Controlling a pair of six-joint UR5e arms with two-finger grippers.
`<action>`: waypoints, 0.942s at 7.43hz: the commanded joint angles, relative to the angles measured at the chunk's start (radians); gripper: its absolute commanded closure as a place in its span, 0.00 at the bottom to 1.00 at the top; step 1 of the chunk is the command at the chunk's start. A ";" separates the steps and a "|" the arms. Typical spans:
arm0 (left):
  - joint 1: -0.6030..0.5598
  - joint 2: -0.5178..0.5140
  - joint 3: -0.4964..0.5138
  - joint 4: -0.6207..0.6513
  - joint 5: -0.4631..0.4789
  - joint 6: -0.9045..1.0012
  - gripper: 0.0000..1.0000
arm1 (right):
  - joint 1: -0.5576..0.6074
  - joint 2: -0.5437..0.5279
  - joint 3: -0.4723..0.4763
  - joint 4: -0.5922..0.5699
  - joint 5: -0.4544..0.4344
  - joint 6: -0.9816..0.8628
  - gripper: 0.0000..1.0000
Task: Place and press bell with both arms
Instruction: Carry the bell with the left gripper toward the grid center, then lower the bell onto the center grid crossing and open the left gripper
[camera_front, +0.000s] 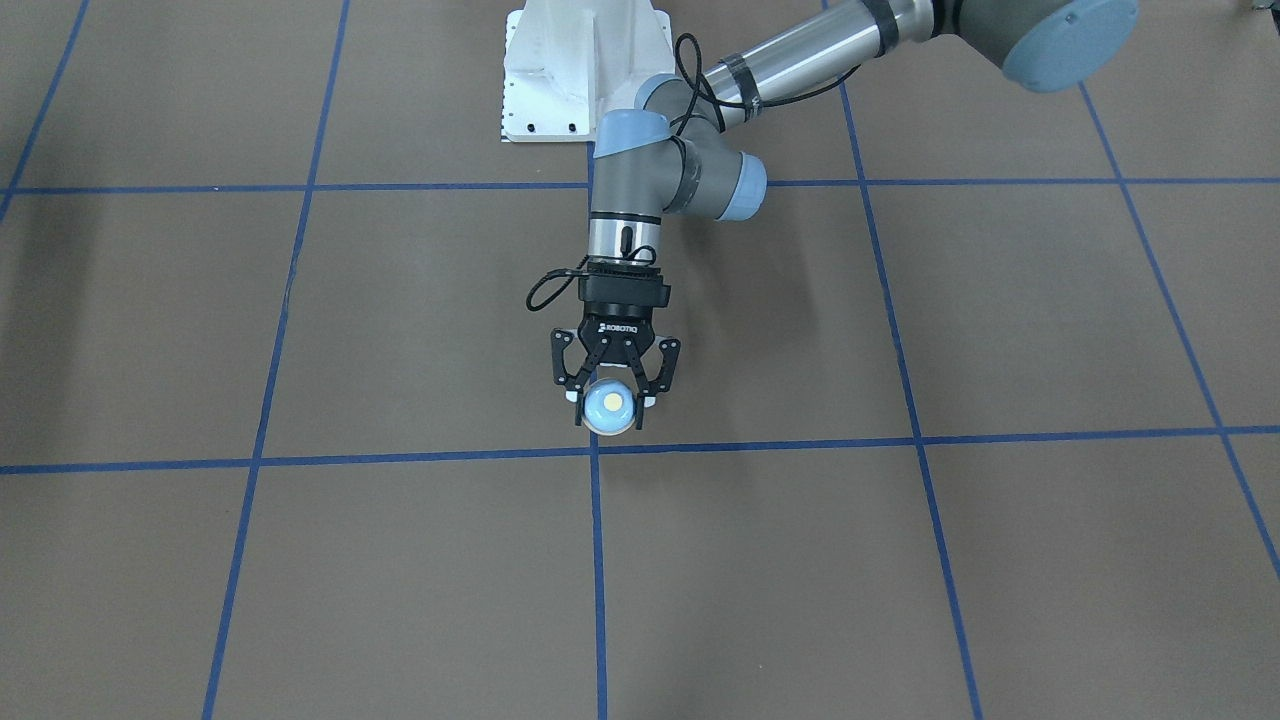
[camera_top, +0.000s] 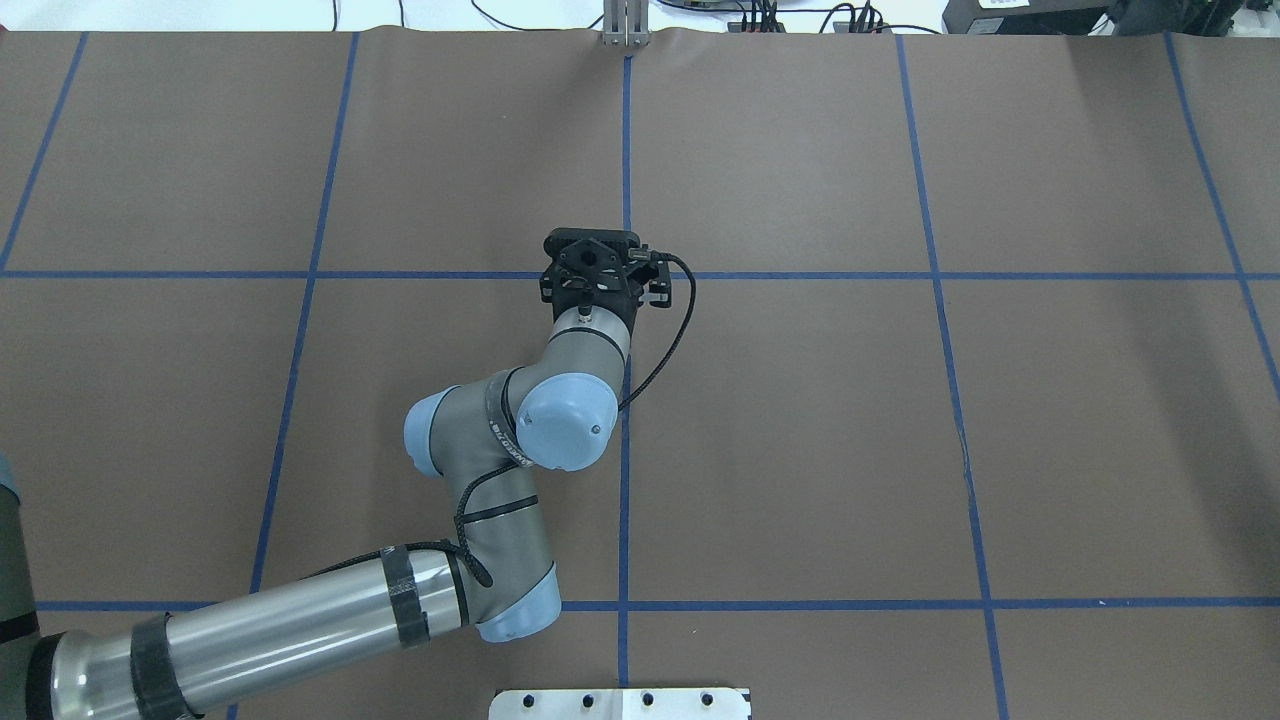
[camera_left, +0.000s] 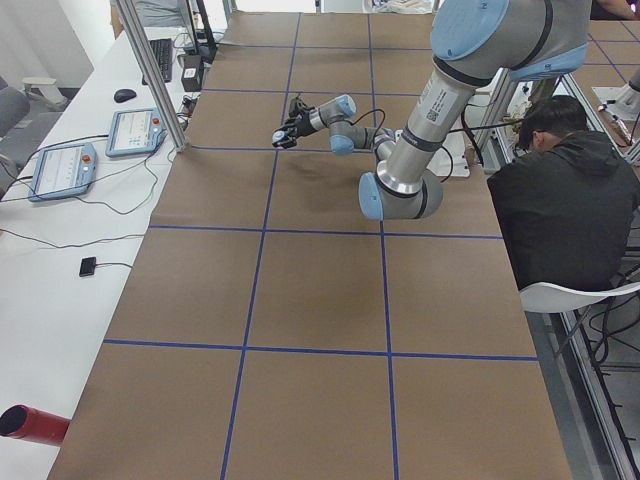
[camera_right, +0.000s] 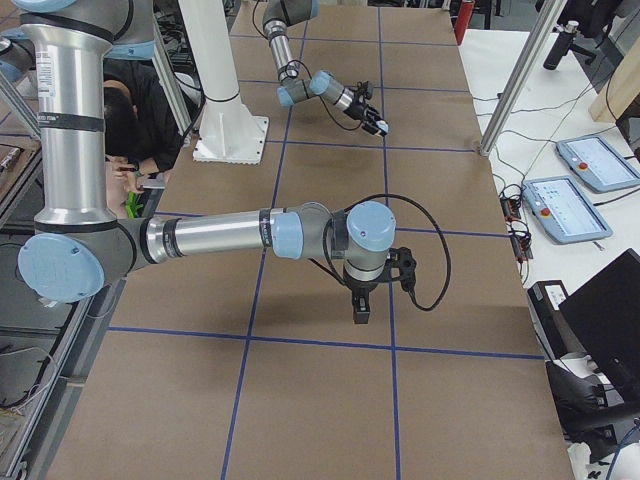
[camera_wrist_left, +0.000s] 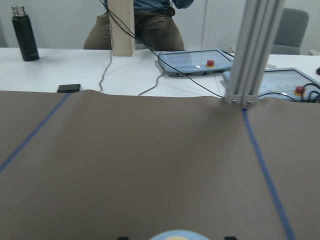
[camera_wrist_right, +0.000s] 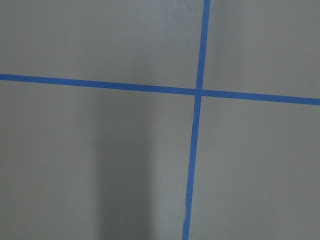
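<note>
While L gripper (camera_front: 610, 412) is clamped on bell (camera_front: 609, 402), just robot-side of tape cross (camera_front: 597, 447), release isn't done and the press is left. R gripper (camera_right: 360, 306) is well apart from that cross; can't tell its jaws.

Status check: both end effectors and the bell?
Left end effector shut on bell, button tipped away from the robot. Right end effector points down, well apart from bell; open or shut unclear. Nothing visible in between.
</note>
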 joint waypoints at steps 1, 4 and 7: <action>0.001 -0.033 0.116 -0.123 -0.067 0.094 1.00 | -0.003 0.009 0.004 0.000 0.002 0.002 0.00; 0.001 -0.044 0.155 -0.124 -0.069 0.095 1.00 | -0.002 0.011 0.007 0.000 0.004 0.002 0.00; -0.005 -0.046 0.153 -0.123 -0.107 0.098 0.22 | -0.002 0.011 0.005 0.000 0.001 0.002 0.00</action>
